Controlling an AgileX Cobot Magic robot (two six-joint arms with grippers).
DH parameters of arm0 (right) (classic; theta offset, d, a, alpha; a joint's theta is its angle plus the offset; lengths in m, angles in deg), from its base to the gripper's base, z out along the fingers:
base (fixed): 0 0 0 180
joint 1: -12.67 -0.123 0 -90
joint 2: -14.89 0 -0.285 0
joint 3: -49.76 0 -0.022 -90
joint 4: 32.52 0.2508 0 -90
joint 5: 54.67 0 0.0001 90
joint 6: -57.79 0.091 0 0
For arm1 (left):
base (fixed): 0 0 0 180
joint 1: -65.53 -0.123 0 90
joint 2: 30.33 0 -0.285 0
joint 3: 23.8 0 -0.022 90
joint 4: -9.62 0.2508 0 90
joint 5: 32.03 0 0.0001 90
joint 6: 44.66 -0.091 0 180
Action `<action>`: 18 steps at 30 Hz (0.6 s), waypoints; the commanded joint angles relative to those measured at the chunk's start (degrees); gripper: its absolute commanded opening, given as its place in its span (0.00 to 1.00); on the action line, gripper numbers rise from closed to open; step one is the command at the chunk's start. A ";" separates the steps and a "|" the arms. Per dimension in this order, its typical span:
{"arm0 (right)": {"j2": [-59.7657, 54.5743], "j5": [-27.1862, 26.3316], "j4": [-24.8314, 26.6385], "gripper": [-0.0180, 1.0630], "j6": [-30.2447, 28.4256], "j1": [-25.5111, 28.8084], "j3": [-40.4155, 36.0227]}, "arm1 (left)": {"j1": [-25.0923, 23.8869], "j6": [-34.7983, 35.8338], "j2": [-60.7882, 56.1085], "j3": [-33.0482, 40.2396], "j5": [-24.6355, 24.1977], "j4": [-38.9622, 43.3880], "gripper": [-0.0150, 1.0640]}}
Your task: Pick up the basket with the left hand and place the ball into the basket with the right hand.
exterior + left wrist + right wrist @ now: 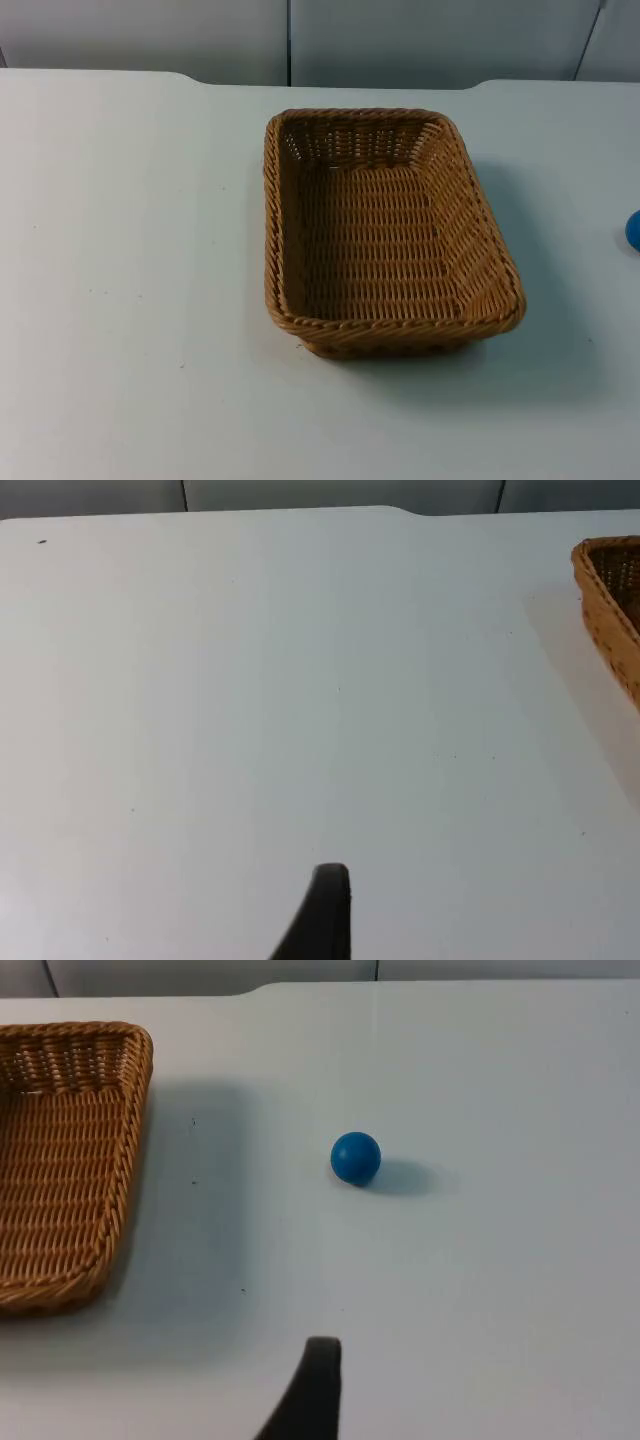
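A brown woven basket (272, 215) sits on the white table near the middle, upright and with nothing in it. A small blue ball (633, 230) rests on the table to the right of the basket, well apart from it. My right gripper (315, 1385) hangs above bare table short of the ball (355, 1157), with the basket's rim (138, 1100) off to one side. My left gripper (325, 915) hovers over bare table, far from the basket's corner (606, 605). Neither gripper touches anything.
The white table top (130, 280) ends at a grey partition wall (400, 40) behind the basket. Wide free room lies left of the basket and in front of it.
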 commanded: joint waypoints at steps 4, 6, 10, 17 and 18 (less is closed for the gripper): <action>0.18 -0.34 -0.09 0.78 0.04 0.47 0.05 | -0.28 0.24 -0.21 -1.76 2.88 -1.24 0.76; 0.18 -0.34 -0.09 0.78 0.04 0.47 0.05 | -0.28 0.24 -0.21 -2.19 3.01 -1.34 0.76; 0.18 -0.34 -0.09 0.78 0.04 0.47 0.05 | -0.28 0.24 3.39 -3.81 3.36 -3.09 0.76; 0.18 -0.34 -0.09 0.78 0.04 0.47 0.05 | -0.28 0.24 9.65 -6.81 5.36 -5.35 0.76; 0.18 -0.34 -0.09 0.78 0.04 0.47 0.05 | -0.28 0.24 9.65 -6.81 5.36 -5.35 0.76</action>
